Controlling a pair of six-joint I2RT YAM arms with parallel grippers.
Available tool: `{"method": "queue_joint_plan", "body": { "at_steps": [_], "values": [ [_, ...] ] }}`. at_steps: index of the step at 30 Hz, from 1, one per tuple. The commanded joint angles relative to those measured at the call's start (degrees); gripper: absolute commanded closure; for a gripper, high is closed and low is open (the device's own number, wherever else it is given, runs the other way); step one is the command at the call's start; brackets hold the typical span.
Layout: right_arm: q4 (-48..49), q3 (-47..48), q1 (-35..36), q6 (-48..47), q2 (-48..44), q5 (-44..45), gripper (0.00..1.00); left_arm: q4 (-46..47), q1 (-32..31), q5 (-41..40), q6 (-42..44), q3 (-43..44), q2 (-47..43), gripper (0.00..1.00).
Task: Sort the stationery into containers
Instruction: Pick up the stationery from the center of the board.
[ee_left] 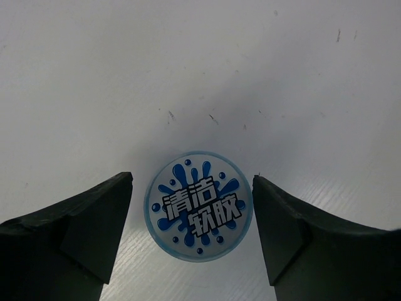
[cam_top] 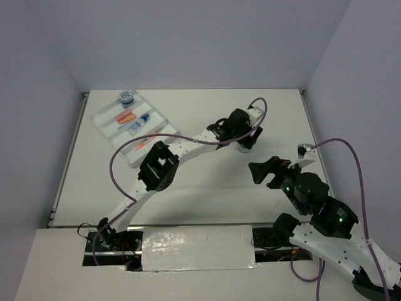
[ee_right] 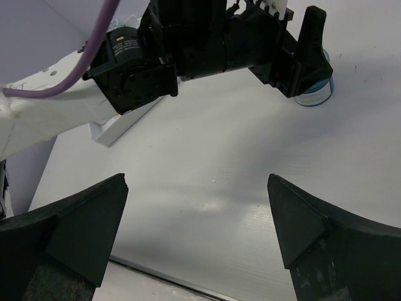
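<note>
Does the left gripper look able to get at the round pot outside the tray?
Probably yes. The left gripper is open, its fingers flanking the pot without touching it, and nothing else shows between them in the wrist view.

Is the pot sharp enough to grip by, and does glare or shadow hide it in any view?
Left wrist: round blue-white patterned pot sharp, lid print crisp, evenly lit, no glare; dark fingers lack detail. Right wrist: pot partly hidden behind left gripper, faint sheen on white table. Top external: pot barely shows under that gripper.
</note>
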Motion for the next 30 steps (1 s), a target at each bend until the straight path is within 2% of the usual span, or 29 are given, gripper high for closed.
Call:
{"method": "queue_joint_plan", "body": {
  "at_steps": [1,4,8,9,10,11,12,16,19,20,21,22,23,26,30],
  "values": [
    [3.0,-0.1,-0.1,-1.1,0.1,-0.4,0.00,2.4,-0.3,1.9,0.4,0.7,2.2,0.13],
    [2.9,0.3,-0.1,-1.4,0.2,-0.5,0.00,2.2,-0.3,2.1,0.2,0.7,2.5,0.08],
    [3.2,0.2,-0.2,-1.7,0.2,-0.8,0.00,2.9,-0.2,2.1,0.2,-0.1,2.1,0.52],
    [3.3,0.0,-0.1,-1.7,0.2,-0.9,0.00,2.8,-0.2,2.0,0.2,-0.1,2.0,0.54],
    [3.4,0.0,-0.2,-1.8,0.1,-1.0,0.00,2.8,-0.1,1.8,0.2,-0.1,2.0,0.63],
    [3.4,-0.1,-0.1,-1.8,0.1,-1.1,0.00,2.6,-0.1,1.6,0.2,0.0,1.9,0.86],
    [3.6,-0.2,-0.1,-1.9,0.1,-1.1,0.00,2.3,0.1,1.5,0.0,0.0,1.0,0.99],
    [4.7,-0.7,-0.2,-2.9,0.5,-0.4,0.00,3.8,1.7,-4.7,-0.5,-3.7,-5.8,1.00],
    [7.5,-2.3,-0.1,-3.7,2.2,-0.5,0.00,3.1,5.9,-10.5,-0.6,-5.2,-13.2,1.00],
    [8.4,-3.2,-0.1,-4.0,4.1,-0.9,0.00,1.7,9.4,-14.2,-1.2,-4.5,-15.8,1.00],
    [10.8,-3.7,-0.2,-4.2,5.5,-2.5,0.00,0.0,11.7,-15.5,-3.5,-3.8,-16.9,1.00],
    [13.7,-4.6,-0.2,-4.8,8.6,-4.6,0.00,-4.4,16.9,-17.6,-7.0,-2.4,-19.0,1.00],
    [13.7,-5.1,-0.2,-5.0,10.5,-4.6,0.00,-6.4,19.8,-18.4,-7.0,-2.0,-20.2,1.00],
    [19.7,-4.9,-0.2,-5.8,19.3,-8.7,0.00,-12.2,30.6,-23.8,-13.2,-5.0,-26.0,1.00],
    [24.4,-3.8,-0.6,-7.0,28.0,-12.5,0.00,-16.1,43.1,-23.6,-17.8,-10.0,-30.1,1.00]
  ]
}}
